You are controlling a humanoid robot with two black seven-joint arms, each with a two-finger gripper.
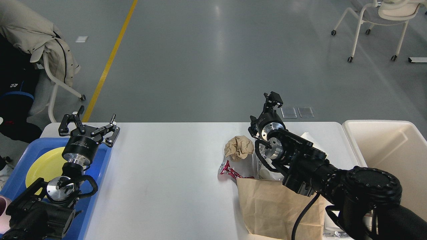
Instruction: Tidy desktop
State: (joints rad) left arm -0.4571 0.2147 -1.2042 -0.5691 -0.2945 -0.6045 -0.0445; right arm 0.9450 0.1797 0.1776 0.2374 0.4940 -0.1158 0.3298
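Note:
The white desktop (166, 160) fills the lower half of the head view. On its right part lie a crumpled brown paper ball (238, 147), a red and white wrapper (228, 171) and a flat brown paper bag (273, 206). My right arm partly hides some white and clear items behind it. My left gripper (89, 125) is open and empty, held above the far corner of the blue tray (100, 173). My right gripper (273, 99) points away over the table's far edge, above the paper ball; its fingers cannot be told apart.
A yellow plate (43, 166) lies in the blue tray at the left. A cream bin (383, 146) stands at the table's right end. A chair with a coat (43, 43) stands at the far left, and another chair (380, 20) at the far right.

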